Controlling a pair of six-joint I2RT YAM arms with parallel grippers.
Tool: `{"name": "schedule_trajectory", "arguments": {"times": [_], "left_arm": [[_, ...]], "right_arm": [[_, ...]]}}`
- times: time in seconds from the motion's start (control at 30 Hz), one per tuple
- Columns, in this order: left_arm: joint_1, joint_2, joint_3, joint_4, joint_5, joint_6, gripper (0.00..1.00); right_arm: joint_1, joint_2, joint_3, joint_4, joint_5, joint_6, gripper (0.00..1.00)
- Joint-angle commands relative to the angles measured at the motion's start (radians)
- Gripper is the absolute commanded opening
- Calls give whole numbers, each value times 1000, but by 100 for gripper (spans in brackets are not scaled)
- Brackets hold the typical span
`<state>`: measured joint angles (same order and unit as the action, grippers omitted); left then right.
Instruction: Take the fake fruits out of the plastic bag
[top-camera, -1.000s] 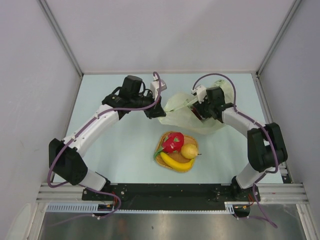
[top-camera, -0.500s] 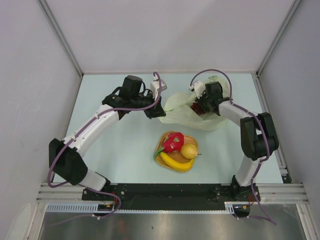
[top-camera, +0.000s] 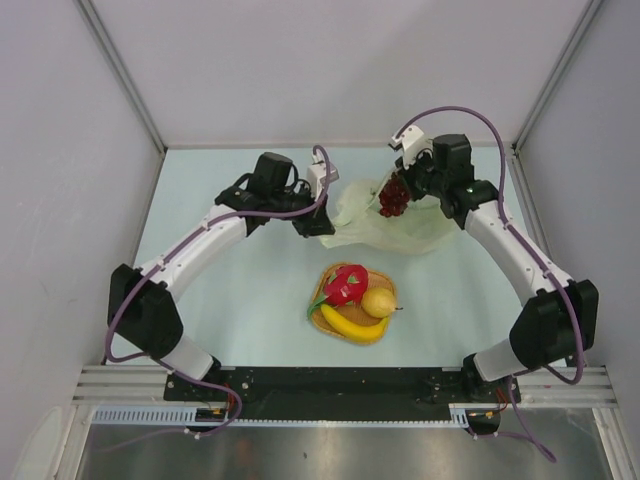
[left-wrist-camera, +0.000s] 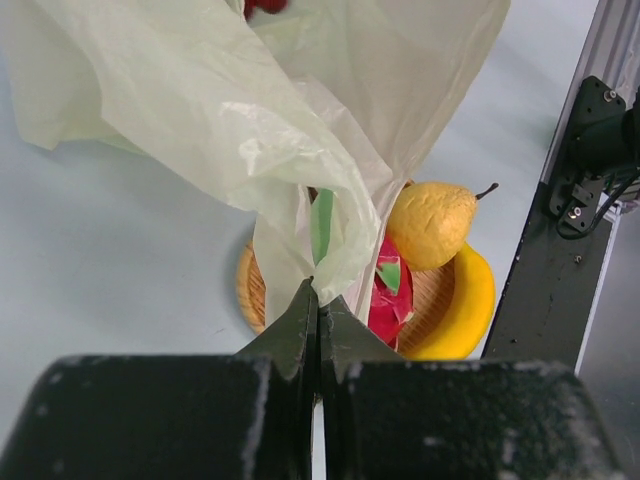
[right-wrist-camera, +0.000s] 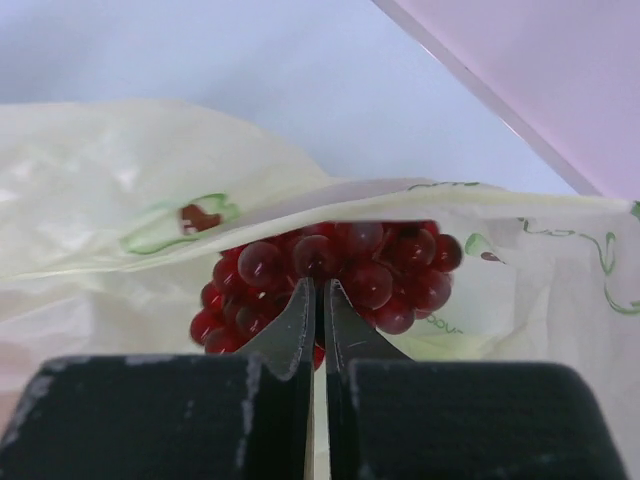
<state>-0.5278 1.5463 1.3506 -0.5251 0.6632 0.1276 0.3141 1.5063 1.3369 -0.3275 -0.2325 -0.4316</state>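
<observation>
On the far half of the tabletop (top-camera: 240, 290), the left pincer (left-wrist-camera: 318, 300) is pinched tight on an edge of the plastic bag (top-camera: 415, 235), holding it up. The right pincer (right-wrist-camera: 320, 292) is clamped on the grape bunch (top-camera: 392, 197), which hangs against the bag's upper edge. Nearer the arms' bases, the dragon fruit (top-camera: 345, 283), pear (top-camera: 378, 301) and banana (top-camera: 352, 325) lie together in the wicker basket.

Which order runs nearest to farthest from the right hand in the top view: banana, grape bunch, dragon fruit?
1. grape bunch: gripped in the right hand, over the plastic bag.
2. dragon fruit: lower in the view, left of the pear.
3. banana: lowest, in front of the pear.
</observation>
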Motion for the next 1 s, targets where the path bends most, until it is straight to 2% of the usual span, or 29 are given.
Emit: {"name": "schedule_trajectory", "arguments": {"times": [0.0,0.1,0.27,0.4,0.67,0.7,0.8,0.87,0.97], "left_arm": [[-5,12,51,59,-7,-39,0],[-5,34,68,54,-45,-36,0],[3,81,120,40,-206,-29,0],[20,133,197,27,-243,-26,0],[48,235,323,-19,-419,127,0],[49,232,329,-35,-418,147,0],[46,181,300,-101,-283,185,0],[35,144,237,-148,-168,185,0],[-11,60,115,-182,-133,211,0]], "right_arm": [[25,-76,36,-70,-42,36,0],[37,-107,36,-74,-34,57,0],[42,-143,36,-93,-68,73,0],[37,-143,36,-116,-76,62,0],[26,-161,31,-117,-116,93,0],[26,-170,28,-126,-122,94,0],[25,-205,-7,-166,-113,100,0],[22,-230,-48,-195,-102,99,0],[10,-297,-160,-243,-57,93,0]]}}
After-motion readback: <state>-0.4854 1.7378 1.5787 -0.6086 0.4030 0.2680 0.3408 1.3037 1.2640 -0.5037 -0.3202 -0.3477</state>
